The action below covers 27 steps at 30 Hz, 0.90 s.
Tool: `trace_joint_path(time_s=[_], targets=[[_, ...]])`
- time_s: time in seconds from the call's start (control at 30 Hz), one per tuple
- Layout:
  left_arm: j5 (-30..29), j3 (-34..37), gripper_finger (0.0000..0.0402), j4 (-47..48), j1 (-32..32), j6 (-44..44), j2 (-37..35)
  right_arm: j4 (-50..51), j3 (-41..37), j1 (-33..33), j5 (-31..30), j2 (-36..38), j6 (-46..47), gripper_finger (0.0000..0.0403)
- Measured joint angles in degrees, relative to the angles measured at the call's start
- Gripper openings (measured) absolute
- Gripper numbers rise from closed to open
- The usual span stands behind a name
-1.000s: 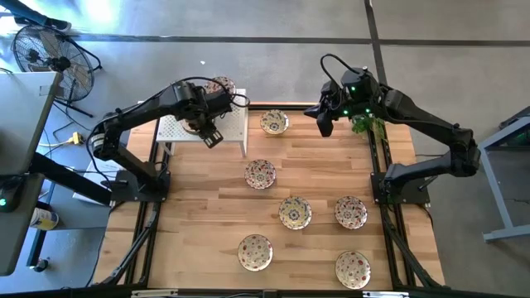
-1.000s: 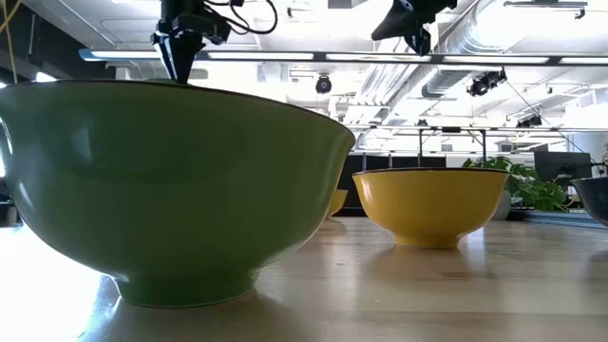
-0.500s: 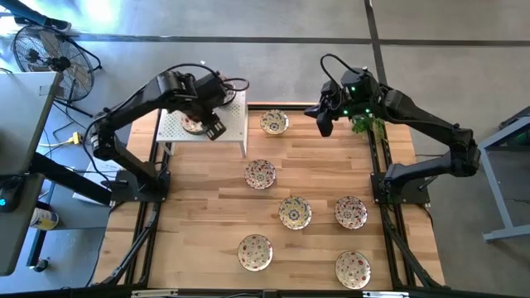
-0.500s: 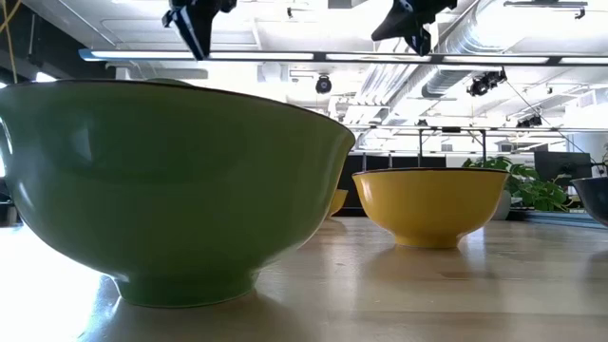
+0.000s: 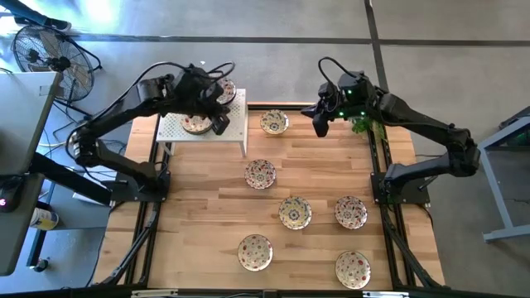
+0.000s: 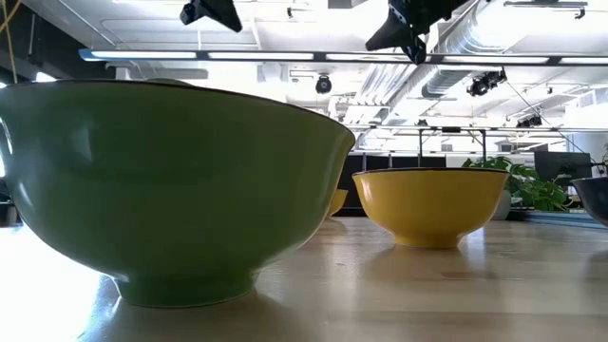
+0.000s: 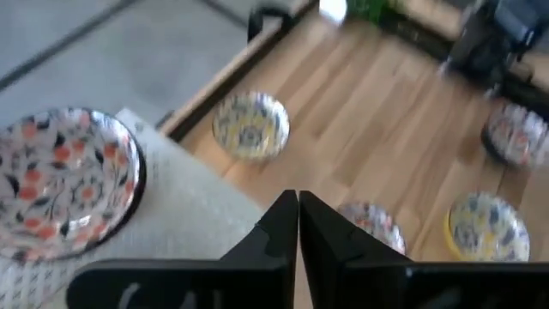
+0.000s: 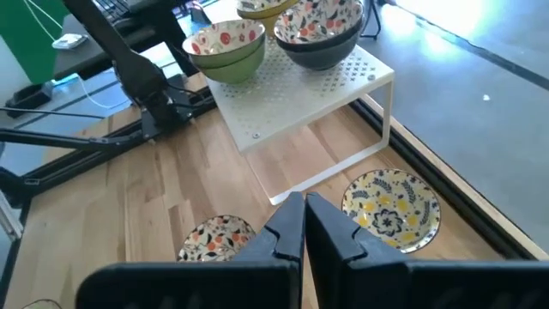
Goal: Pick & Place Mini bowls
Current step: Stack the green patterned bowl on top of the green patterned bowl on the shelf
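Several mini bowls lie on the wooden table, among them a yellow one (image 5: 274,122) near the far edge and a red one (image 5: 260,174) mid-table. More bowls sit on the white perforated rack (image 5: 236,124), one of them (image 5: 196,124) (image 7: 60,180) just beside my left gripper (image 5: 220,124) (image 7: 298,215). That gripper hangs shut and empty above the rack, slanting down. My right gripper (image 5: 319,128) (image 8: 304,219) hangs shut and empty high over the far edge, right of the yellow bowl (image 8: 390,206).
In the low view a big green bowl (image 6: 171,180) and a yellow bowl (image 6: 427,204) stand close to the camera. A green plant (image 5: 364,124) sits at the far right corner. Bare wood lies along the table's left side, in front of the rack.
My left gripper has risen from just above the rack and tipped from pointing nearly straight down to a slant. Its fingers have come together with nothing between them. The bowl on the rack has stayed in place.
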<state>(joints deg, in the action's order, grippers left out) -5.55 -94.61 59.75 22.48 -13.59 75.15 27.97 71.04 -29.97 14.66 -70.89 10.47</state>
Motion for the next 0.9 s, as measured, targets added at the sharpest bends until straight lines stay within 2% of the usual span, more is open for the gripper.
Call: trace_joint_path(time_s=[0.2,0.33,0.53,0.7,0.9], targets=[[-1.8,10.7,0.0003,-19.5,-2.8,-3.1,-4.3,-2.3,-0.8,0.0,-0.9,0.0,0.0,0.0001],[-4.5,16.5,0.0001,-27.0,-5.2,-3.7,-5.8,-2.9,-0.8,0.0,-1.0,0.0,0.0,0.0001],[-15.5,19.7,0.0001,-25.7,-5.2,-10.2,-7.7,-2.9,-0.8,0.0,-1.2,0.0,-0.1,0.0001],[-21.0,23.5,0.0,-18.0,-5.5,-16.0,-11.2,-3.0,-0.8,0.0,-1.1,0.0,-1.1,0.0001],[-24.8,32.5,0.0,-21.4,-8.0,-19.5,-17.8,-4.1,-0.8,0.0,-1.7,0.0,-2.0,0.0002]])
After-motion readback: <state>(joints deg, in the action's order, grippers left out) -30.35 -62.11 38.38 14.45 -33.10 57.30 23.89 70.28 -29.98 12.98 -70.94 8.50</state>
